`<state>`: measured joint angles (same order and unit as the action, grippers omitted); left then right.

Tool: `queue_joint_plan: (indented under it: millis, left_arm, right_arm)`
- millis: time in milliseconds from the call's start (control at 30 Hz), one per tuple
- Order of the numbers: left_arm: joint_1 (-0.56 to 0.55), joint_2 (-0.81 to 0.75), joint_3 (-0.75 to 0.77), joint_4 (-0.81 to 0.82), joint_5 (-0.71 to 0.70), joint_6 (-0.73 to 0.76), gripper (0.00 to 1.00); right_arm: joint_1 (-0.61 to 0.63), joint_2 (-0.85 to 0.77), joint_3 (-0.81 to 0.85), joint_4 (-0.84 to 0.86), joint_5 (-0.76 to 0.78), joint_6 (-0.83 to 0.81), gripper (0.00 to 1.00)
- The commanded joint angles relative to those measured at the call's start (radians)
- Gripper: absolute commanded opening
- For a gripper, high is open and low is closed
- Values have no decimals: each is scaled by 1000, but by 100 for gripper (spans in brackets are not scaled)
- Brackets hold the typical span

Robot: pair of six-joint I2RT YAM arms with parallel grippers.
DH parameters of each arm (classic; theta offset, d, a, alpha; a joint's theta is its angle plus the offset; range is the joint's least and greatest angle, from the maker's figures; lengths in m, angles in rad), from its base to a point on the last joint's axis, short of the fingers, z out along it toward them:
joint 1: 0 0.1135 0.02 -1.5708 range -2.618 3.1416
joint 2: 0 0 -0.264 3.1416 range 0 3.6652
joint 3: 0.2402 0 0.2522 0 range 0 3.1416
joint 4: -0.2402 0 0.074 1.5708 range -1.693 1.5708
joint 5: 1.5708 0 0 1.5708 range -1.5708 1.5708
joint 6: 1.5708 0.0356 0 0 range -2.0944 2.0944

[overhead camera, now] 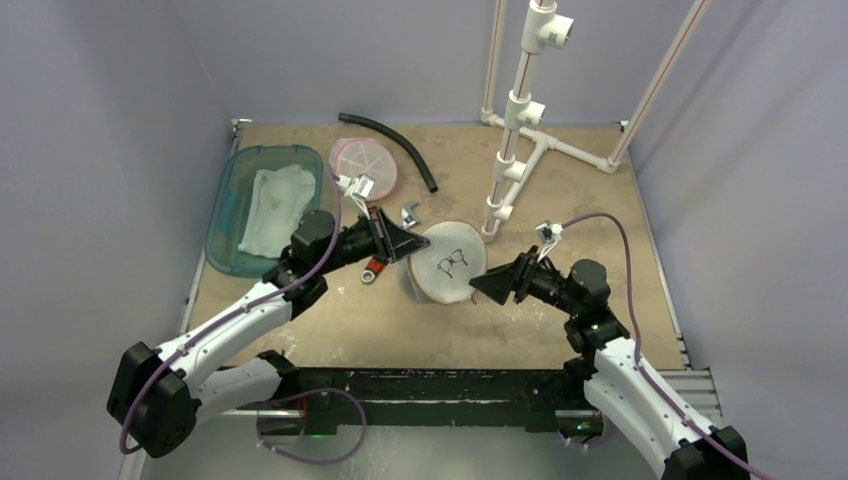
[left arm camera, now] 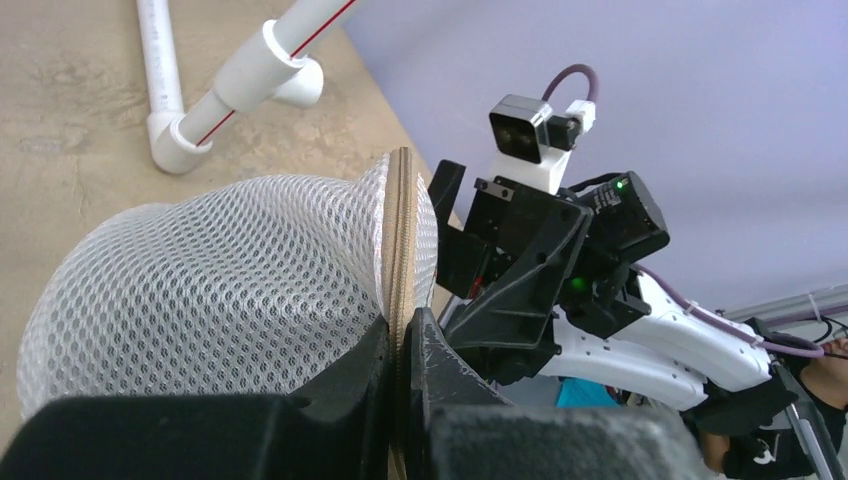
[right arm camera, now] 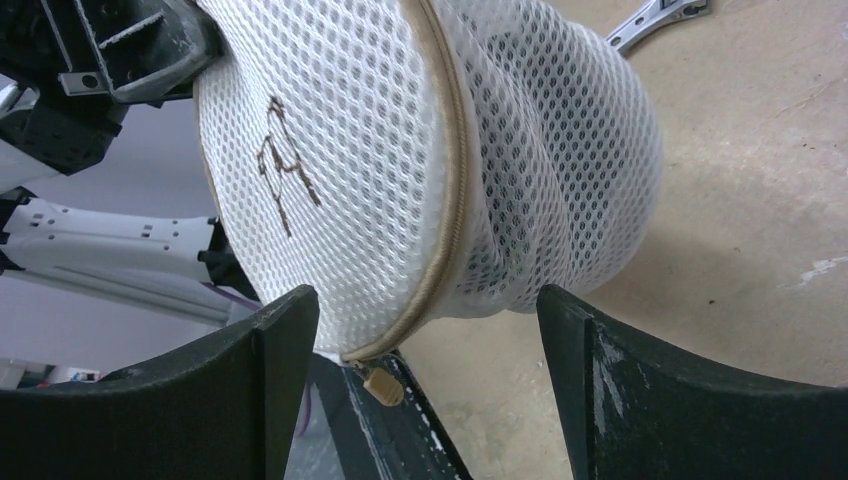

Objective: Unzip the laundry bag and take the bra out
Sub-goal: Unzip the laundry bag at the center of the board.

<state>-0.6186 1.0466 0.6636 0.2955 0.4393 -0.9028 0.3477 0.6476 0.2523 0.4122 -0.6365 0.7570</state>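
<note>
The laundry bag (overhead camera: 447, 262), a round white mesh pouch with a tan zipper round its rim, is held tilted off the table. My left gripper (overhead camera: 405, 243) is shut on its far-left edge. In the left wrist view the black fingers (left arm camera: 360, 370) pinch the zipper seam (left arm camera: 400, 230) of the laundry bag (left arm camera: 200, 290). My right gripper (overhead camera: 487, 285) stands open at the bag's near-right side. In the right wrist view the laundry bag (right arm camera: 400, 130) hangs before the open right gripper (right arm camera: 425, 300), and the tan zipper pull (right arm camera: 384, 386) dangles between the fingers, untouched. The bra is hidden.
A teal tray (overhead camera: 225, 215) holding a white cloth sits at the back left, beside a pink round pouch (overhead camera: 363, 165) and a black hose (overhead camera: 390, 140). A white PVC pipe frame (overhead camera: 520, 130) rises behind the bag. Small wrenches (overhead camera: 409, 213) lie near the left gripper.
</note>
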Motion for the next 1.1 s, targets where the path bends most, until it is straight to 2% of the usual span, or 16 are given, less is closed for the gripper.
queue_joint_plan:
  millis: [0,267,500,667,867,1067]
  left_arm:
    - [-3,-19,-31,137,25,0,0]
    - [-3,37,-326,378,-50,-82,0]
    - [-3,22,-368,398,-68,-80,0]
    - [-1,12,-337,356,-58,-60,0]
    - [-1,-2,-318,357,-24,-65,0]
    - [-1,-16,-308,352,-5,-58,0]
  right_arm:
    - [4,-14,-29,119,-5,59,83]
    - [2,-31,-136,67,82,54,85]
    - [2,-2,-173,80,89,34,82]
    - [2,181,-184,288,26,79,72]
    - [2,421,-232,713,-103,216,59]
    - [4,452,-201,735,-140,200,54]
